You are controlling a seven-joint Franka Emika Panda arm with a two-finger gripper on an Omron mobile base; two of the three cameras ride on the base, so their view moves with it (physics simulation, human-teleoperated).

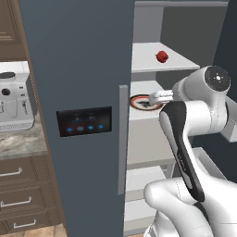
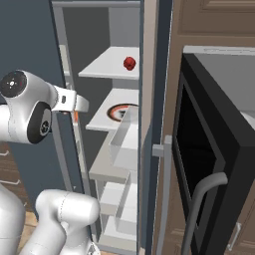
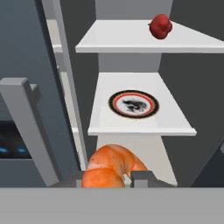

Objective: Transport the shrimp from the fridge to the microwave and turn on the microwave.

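grip: my end effector clenched on the tiny orange curved shrimp | where: just outside the tall blue-grey fridge, red-rimmed plate at 12 | why: carrying it toward the open black microwave

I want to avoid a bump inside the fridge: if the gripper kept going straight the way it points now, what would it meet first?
Probably the front edge of the middle shelf carrying the red-rimmed dish. The gripper, holding the shrimp, points into the fridge about there, though depth is unclear.
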